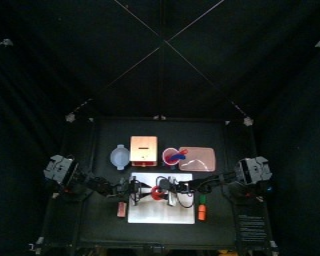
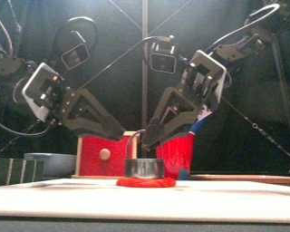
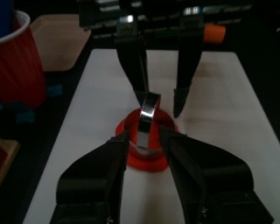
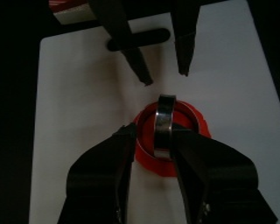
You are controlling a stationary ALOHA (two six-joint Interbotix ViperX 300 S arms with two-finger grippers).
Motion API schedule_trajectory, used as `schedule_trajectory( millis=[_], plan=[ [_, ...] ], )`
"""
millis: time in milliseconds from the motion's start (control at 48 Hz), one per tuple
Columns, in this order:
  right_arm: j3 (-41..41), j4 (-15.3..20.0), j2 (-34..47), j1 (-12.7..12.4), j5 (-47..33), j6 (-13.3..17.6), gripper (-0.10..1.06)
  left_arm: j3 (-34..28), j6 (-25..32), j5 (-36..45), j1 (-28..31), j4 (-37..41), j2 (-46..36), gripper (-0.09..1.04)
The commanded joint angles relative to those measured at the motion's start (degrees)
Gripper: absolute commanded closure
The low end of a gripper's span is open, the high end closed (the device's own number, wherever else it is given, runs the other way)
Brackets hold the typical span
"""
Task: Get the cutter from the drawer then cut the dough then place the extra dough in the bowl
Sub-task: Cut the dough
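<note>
A round metal cutter with a flat strap handle stands on a flat red disc of dough, near the middle of a white cutting board. The left gripper and the right gripper face each other across the cutter, each with its jaws apart, tips just beside it. Behind stand a pale wooden box with a red drawer front and a red cup.
</note>
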Motion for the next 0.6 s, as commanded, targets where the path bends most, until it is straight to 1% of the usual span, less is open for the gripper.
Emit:
schedule_trajectory(
  millis=[21, 146, 292, 479, 604],
  plan=[
    [-3.6, -0.2, -2.5, -1.8, 5.8, 0.1, 0.25, -0.7, 0.2, -0.4, 0.2, 0.3, 0.6, 0.39],
    [-5.9, -1.7, -2.6, -3.0, 11.6, 0.2, 0.25, -0.9, 0.2, -0.4, 0.5, 0.3, 1.1, 0.45],
    [-7.8, -3.8, -2.5, -3.6, 15.0, 0.4, 0.25, -1.2, 0.2, -0.4, 0.9, 0.3, 1.6, 0.45],
    [-9.6, -4.0, -2.4, -3.6, 19.0, 0.4, 0.25, -1.8, 0.2, -0.5, 1.3, 0.3, 2.9, 0.46],
    [-10.0, -4.0, -2.0, -3.6, 20.0, 0.4, 0.25, -2.1, 0.2, -0.5, 1.6, 0.4, 4.1, 0.46]
  ],
)
